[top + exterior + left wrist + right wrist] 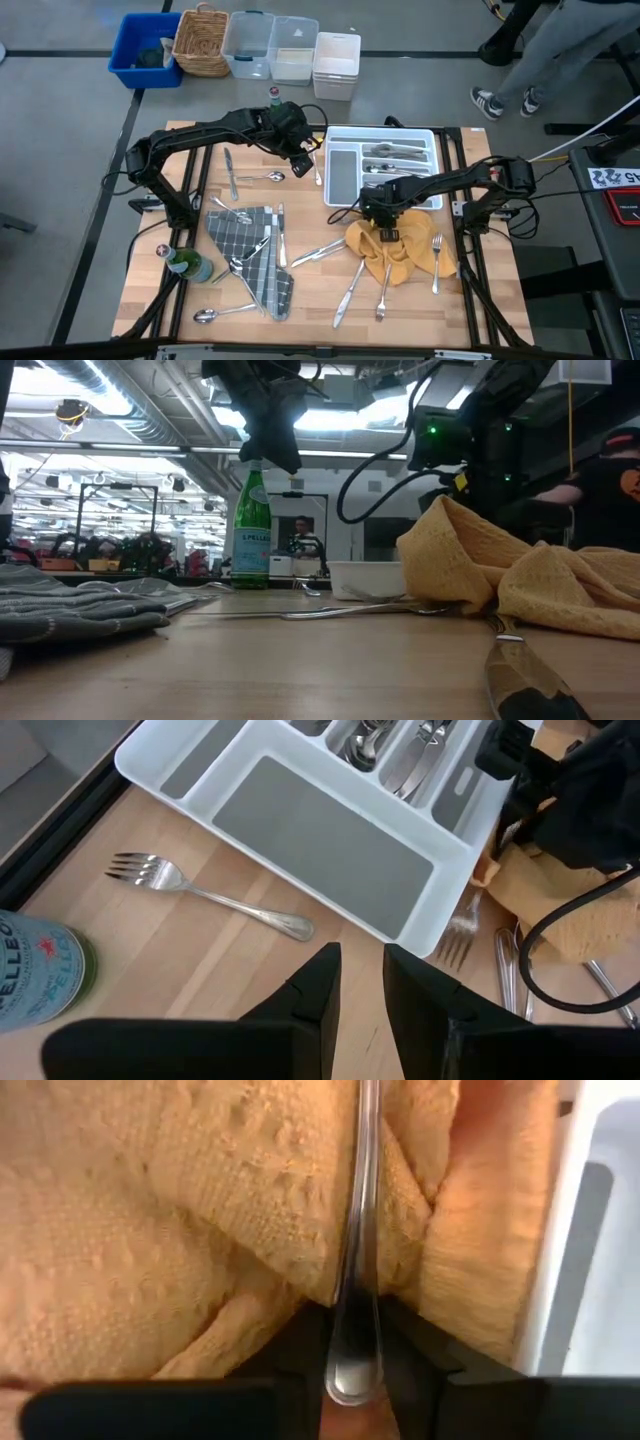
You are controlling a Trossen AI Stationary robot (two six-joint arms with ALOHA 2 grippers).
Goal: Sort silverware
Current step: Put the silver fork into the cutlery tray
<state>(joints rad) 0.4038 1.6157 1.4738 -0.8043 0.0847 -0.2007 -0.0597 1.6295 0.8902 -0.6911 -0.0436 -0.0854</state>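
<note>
Silverware lies scattered on the wooden table: a fork (200,890), a fork (437,262), knives (320,250) and spoons. More pieces (395,150) lie in the white tray (330,135). My right gripper (385,222) stands over the crumpled yellow cloth (400,255) beside the tray's near edge, closing on a slim silver piece (358,1230). Its head shows beside the tray's corner. My left gripper (362,985) hovers above the table left of the tray, open, with nothing between its fingers. My right gripper is closing on the silver piece's handle (356,1330) near its rounded free end, one finger (310,1350) beside each long edge. The fingers point down from above. The handle lies in a fold of the yellow cloth and runs away from the fingers over it.
A grey checked cloth (250,250) with silverware on it lies at the near left. A green bottle (185,263) stands beside it, another (273,95) at the far edge. Bins and a basket (205,40) stand beyond the table. A person's legs (520,60) show at the far right.
</note>
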